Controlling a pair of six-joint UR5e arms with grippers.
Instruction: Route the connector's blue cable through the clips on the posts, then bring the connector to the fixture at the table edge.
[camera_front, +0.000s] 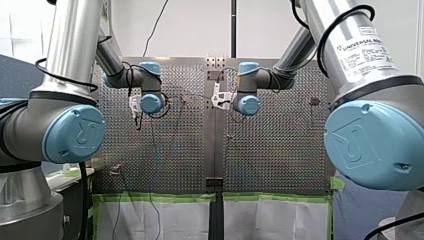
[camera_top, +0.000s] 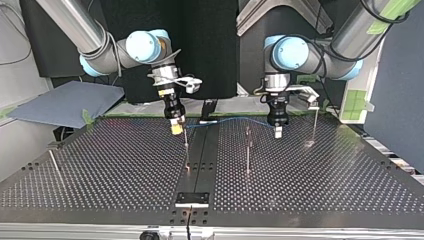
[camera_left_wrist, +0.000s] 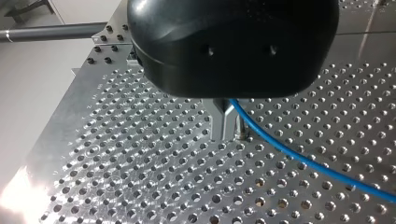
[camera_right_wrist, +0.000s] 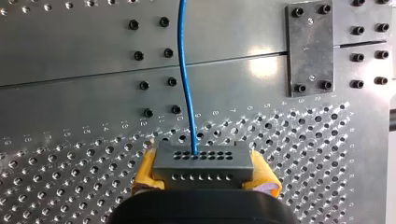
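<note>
blue cable (camera_top: 235, 119) spans the upper middle of the top view, above the table (camera_top: 325, 180).
Your right end effector (camera_right_wrist: 204, 178) clamps the connector (camera_right_wrist: 203, 161); left end effector (camera_left_wrist: 225, 126) pinched narrow on the cable, grip half hidden by housing.

Connector (camera_right_wrist: 203, 162) in right pincer (camera_right_wrist: 204, 174), cable (camera_right_wrist: 186, 84) ahead

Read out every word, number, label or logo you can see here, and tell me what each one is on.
"UNIVERSAL ROBOTS": white label on my right arm; its smaller print is too blurred.
"14", "13", "12": faint numbers on the table plate, right wrist view; the rest of that row is too faint.
Embossed logo on the blue joint caps: no readable letters.
</note>
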